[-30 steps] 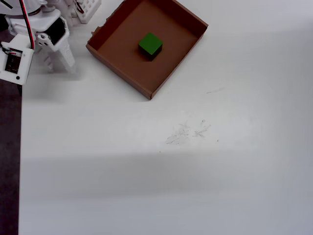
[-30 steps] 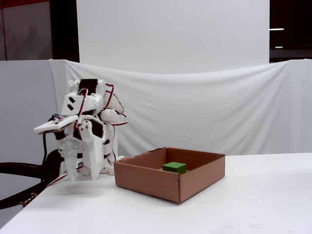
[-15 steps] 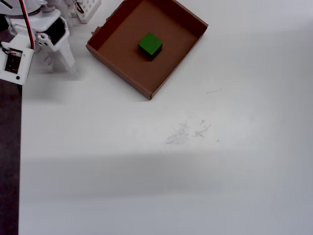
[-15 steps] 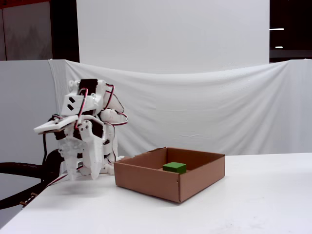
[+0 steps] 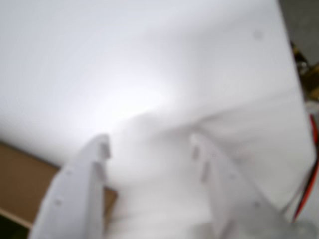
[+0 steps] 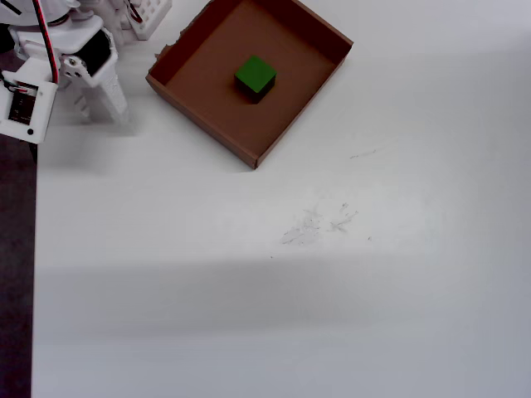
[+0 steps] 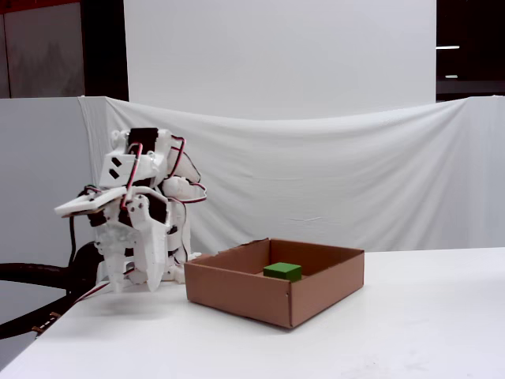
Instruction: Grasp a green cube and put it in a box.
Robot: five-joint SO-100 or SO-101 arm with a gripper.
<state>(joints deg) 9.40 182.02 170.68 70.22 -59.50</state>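
The green cube (image 6: 255,75) lies inside the box (image 6: 206,123), a shallow brown cardboard tray at the top of the overhead view. The fixed view shows the cube (image 7: 282,271) resting on the floor of the box (image 7: 237,294), with nothing touching it. My white gripper (image 6: 101,114) hangs left of the box, fingers pointing down above the table, clear of the cardboard. It also stands left of the box in the fixed view (image 7: 136,284). The blurred wrist view shows the gripper (image 5: 149,144) open with only white table between its fingers, and a corner of the box (image 5: 20,181) at the lower left.
The arm's white base and red-black cables (image 7: 158,170) stand at the table's far left corner. The table's left edge (image 6: 35,249) borders dark floor. Faint scuff marks (image 6: 319,222) lie mid-table. A white cloth backdrop (image 7: 355,174) hangs behind.
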